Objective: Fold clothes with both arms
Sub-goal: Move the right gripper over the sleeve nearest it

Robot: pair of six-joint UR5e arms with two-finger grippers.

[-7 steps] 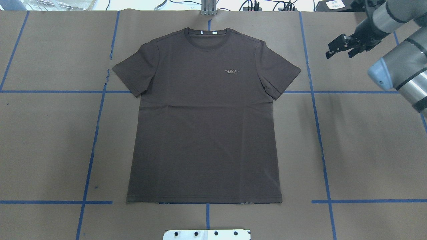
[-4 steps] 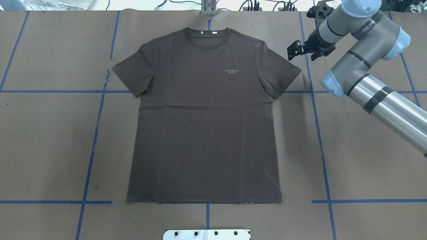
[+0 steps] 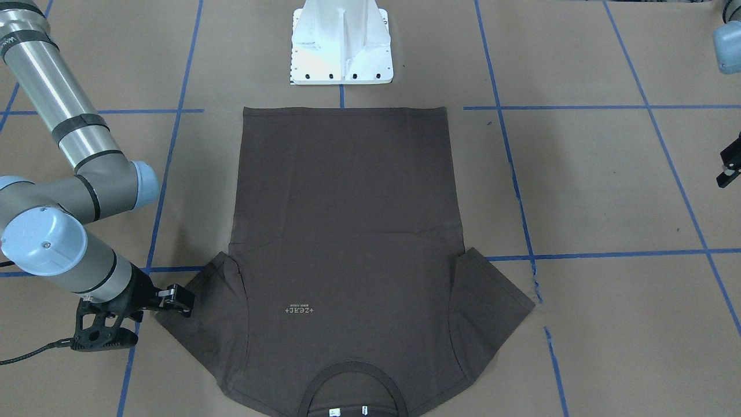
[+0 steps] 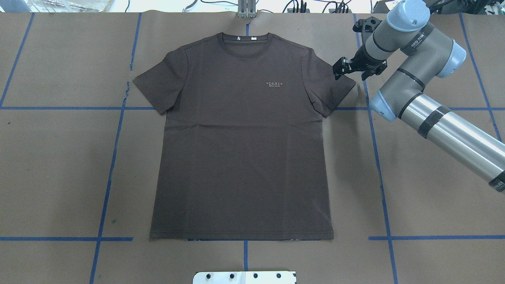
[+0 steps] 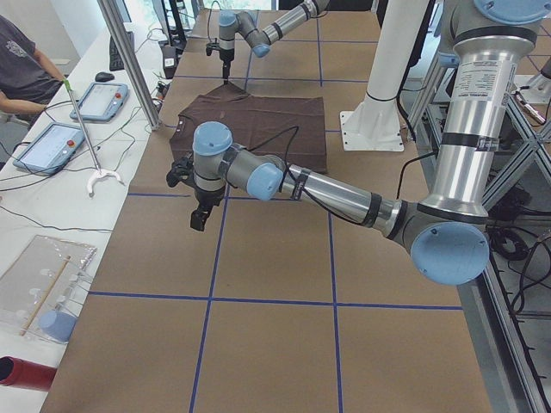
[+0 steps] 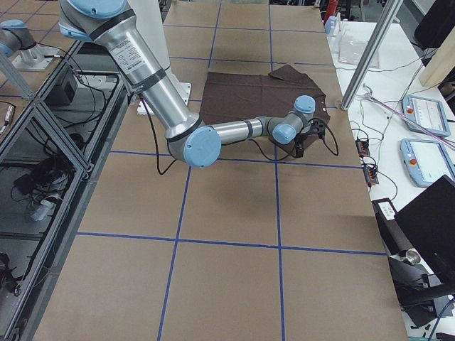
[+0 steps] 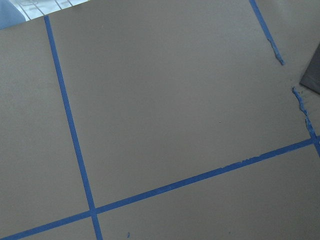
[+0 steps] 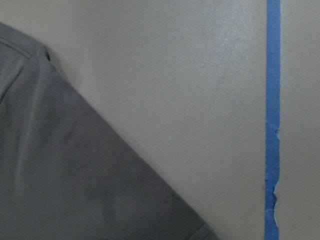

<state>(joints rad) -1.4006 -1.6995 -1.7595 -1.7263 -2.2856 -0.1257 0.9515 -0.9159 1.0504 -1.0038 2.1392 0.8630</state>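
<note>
T-shirt (image 4: 240, 138) is noted spread flat on the table (image 4: 434, 197), one sleeve edge just beside the right hand (image 4: 340, 73), whose jaws are held apart; the left hand (image 5: 198, 224), well clear of the other sleeve, is open too.

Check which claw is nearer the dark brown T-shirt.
Right. The right claw hangs open at the sleeve hem of the dark brown T-shirt; the left claw is well off the opposite sleeve, over brown table paper.

Overhead and front-facing views look down from opposite sides, sharing the T-shirt (image 4: 240, 138); end views look along it; wrist views sit close.
</note>
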